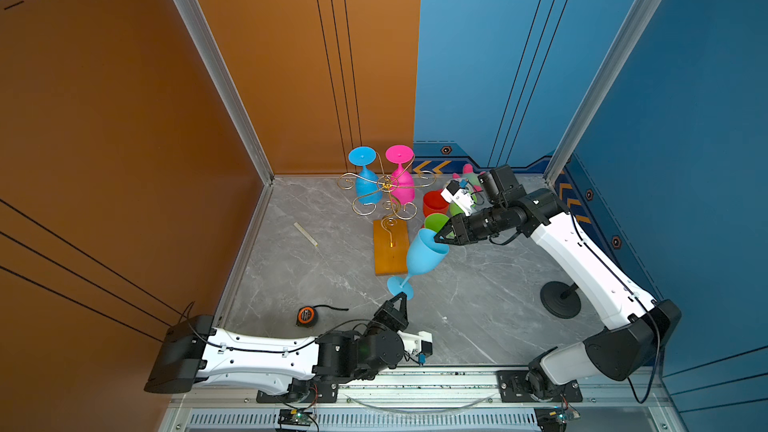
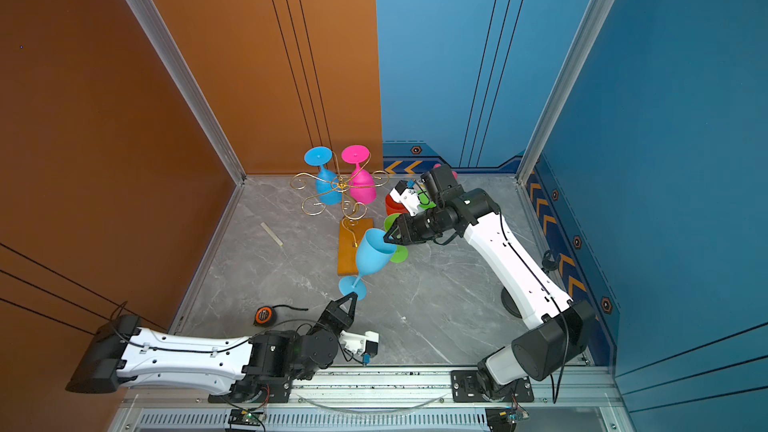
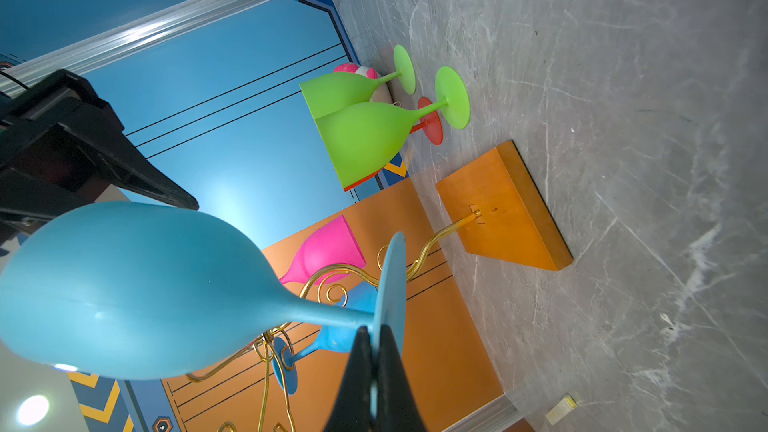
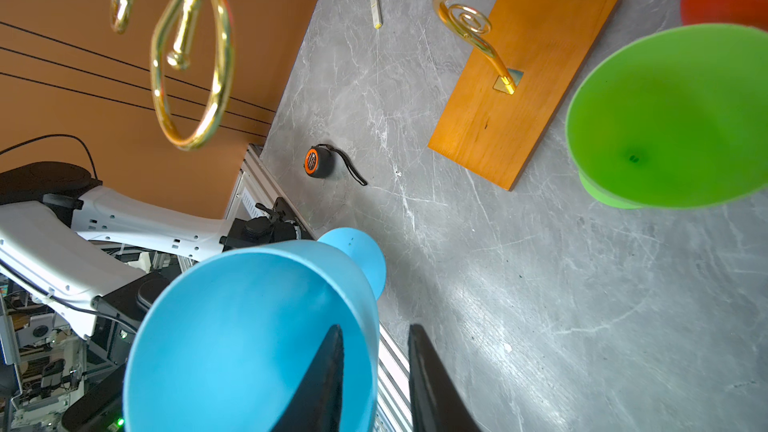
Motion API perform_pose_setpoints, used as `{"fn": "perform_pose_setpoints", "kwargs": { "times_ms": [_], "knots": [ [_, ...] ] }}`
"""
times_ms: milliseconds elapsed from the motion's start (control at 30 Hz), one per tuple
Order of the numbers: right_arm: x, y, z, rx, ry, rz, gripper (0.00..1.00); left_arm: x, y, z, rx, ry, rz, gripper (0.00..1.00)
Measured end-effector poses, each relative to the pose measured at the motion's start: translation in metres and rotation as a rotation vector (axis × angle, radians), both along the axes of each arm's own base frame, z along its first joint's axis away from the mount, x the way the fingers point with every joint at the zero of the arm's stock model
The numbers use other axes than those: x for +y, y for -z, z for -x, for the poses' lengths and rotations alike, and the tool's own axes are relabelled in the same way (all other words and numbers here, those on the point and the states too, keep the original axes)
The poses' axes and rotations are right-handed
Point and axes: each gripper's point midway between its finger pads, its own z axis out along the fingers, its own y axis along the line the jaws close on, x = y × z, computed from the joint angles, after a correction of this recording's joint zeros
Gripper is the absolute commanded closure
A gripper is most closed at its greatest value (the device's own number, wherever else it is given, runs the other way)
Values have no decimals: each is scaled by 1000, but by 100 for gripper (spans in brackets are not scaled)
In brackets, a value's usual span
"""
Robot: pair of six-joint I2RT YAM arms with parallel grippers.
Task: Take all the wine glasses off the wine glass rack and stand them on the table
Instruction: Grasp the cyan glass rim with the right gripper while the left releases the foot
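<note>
A light-blue wine glass (image 1: 424,257) (image 2: 372,257) hangs tilted in the air beside the wine glass rack's wooden base (image 1: 390,251), clear of the gold wire arms (image 1: 386,189). My left gripper (image 1: 401,295) (image 3: 374,334) is shut on the edge of its round foot. My right gripper (image 1: 438,238) (image 4: 376,328) straddles the bowl's rim, one finger inside the bowl (image 4: 249,326) and one outside. A gap still shows between the outer finger and the rim. A second blue glass (image 1: 365,184) and a pink one (image 1: 401,180) hang upside down on the rack.
Green glasses (image 1: 436,222) and a red one (image 1: 434,201) stand close under my right arm, with a plush toy (image 1: 467,172) behind. A tape measure (image 1: 306,316) lies near my left arm, a pale stick (image 1: 305,233) farther back, a black round stand (image 1: 560,299) at right.
</note>
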Motion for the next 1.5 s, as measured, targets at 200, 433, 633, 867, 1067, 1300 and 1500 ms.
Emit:
{"fn": "perform_pose_setpoints", "kwargs": {
  "times_ms": [200, 433, 633, 867, 1067, 1300, 1500],
  "knots": [
    [1, 4, 5, 15, -15, 11, 82, 3, 2, -2, -20, -5, -25, 100],
    [1, 5, 5, 16, -18, 16, 93, 5, 3, -3, -33, -9, -42, 100],
    [0, 7, 5, 18, -13, 30, 97, 6, 3, -3, -44, -10, -60, 99],
    [-1, 9, 5, 13, -10, 43, 100, 7, 4, -3, -49, -6, -74, 87],
    [-1, 9, 6, 14, -11, 43, 100, 10, 5, -3, -49, -6, -67, 78],
    [-1, 9, 6, 15, -9, 45, 100, 12, 7, -2, -35, -6, -39, 67],
    [-5, 10, 0, -8, 15, 76, 100, 14, 2, -1, 6, -18, 61, 57]
  ]
}}
